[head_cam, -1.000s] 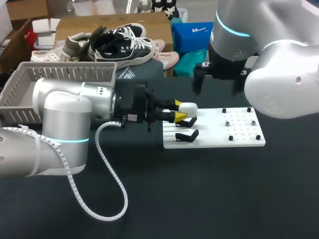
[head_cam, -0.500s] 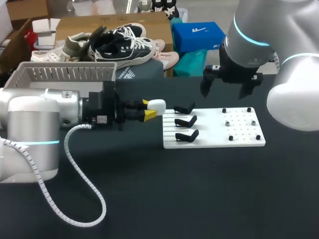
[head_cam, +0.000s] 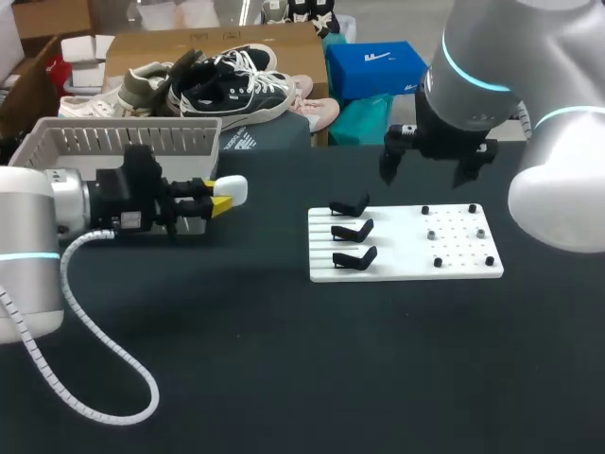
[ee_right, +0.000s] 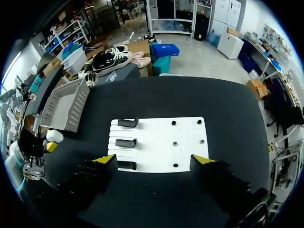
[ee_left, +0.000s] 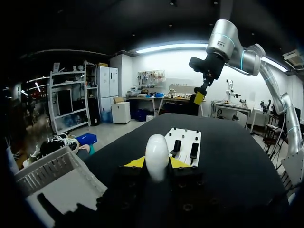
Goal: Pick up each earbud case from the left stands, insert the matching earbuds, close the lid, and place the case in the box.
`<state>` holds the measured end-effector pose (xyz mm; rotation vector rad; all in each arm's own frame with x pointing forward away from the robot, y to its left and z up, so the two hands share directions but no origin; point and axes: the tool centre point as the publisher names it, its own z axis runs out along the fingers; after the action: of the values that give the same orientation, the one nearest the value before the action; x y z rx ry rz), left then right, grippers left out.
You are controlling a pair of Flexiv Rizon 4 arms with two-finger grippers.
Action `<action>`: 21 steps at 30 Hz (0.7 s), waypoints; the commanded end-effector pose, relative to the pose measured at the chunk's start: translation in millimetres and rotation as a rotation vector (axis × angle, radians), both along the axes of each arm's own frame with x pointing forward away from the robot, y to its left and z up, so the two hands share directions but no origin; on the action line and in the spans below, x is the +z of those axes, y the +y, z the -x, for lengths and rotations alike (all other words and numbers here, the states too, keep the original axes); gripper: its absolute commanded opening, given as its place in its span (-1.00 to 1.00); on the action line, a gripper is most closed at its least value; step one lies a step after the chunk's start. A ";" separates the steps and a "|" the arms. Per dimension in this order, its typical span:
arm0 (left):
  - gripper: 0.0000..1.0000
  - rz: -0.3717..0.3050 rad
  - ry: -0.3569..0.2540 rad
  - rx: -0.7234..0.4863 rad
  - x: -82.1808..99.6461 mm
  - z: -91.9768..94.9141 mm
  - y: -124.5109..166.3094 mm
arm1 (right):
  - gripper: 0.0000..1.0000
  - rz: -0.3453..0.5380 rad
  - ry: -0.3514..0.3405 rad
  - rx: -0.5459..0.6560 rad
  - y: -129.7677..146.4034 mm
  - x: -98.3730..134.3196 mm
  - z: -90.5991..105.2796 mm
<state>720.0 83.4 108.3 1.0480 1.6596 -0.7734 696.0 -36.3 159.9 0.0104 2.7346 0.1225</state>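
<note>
Case (head_cam: pixel 234 190) is seen in the head view, white and rounded, clamped between the yellow tips of the left fingers (head_cam: pixel 220 202). It is held above the counter (head_cam: pixel 331 359), close by the right wall of the grey box (head_cam: pixel 123 137). A white board (head_cam: pixel 463 260) is laid out well apart from it, toward the right, and three black stands (head_cam: pixel 352 230) are lined up along the board's left edge. The right fingers (head_cam: pixel 389 168) are hung above the board's far edge, spread wide, with nothing gripped.

Over to the left wrist view: the case (ee_left: pixel 157 156) is shown upright, pinched from both sides by the left fingers (ee_left: pixel 135 163). The board (ee_left: pixel 184 135) is seen ahead of it with two stands (ee_left: pixel 176 146) in sight, and the box (ee_left: pixel 52 175) is off to one side. The right arm (ee_left: pixel 223 42) is seen high beyond the board.

From the right wrist view, the counter is looked down upon. The right fingers (ee_right: pixel 105 159) are held far apart, nothing between them. The board (ee_right: pixel 156 142) is spread out below, all three stands (ee_right: pixel 126 142) in a column. The box (ee_right: pixel 64 107) is seen beyond the stands, and the case (ee_right: pixel 54 136) is spotted just beside the box's near corner, gripped by the left arm.
</note>
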 end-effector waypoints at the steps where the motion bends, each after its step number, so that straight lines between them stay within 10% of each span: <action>1: -1.00 -0.065 -0.029 0.278 6.0 6.1 21.1 | 1.00 -0.001 -0.010 -0.004 -1.2 -0.6 3.4; 21: -1.00 -0.334 0.068 0.681 -7.7 -63.1 107.0 | 1.00 -0.001 -0.010 -0.004 -1.2 -0.6 3.4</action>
<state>768.8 197.2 106.4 0.7718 2.0676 -0.3920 695.8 -36.5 159.8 0.0103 2.7336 0.1232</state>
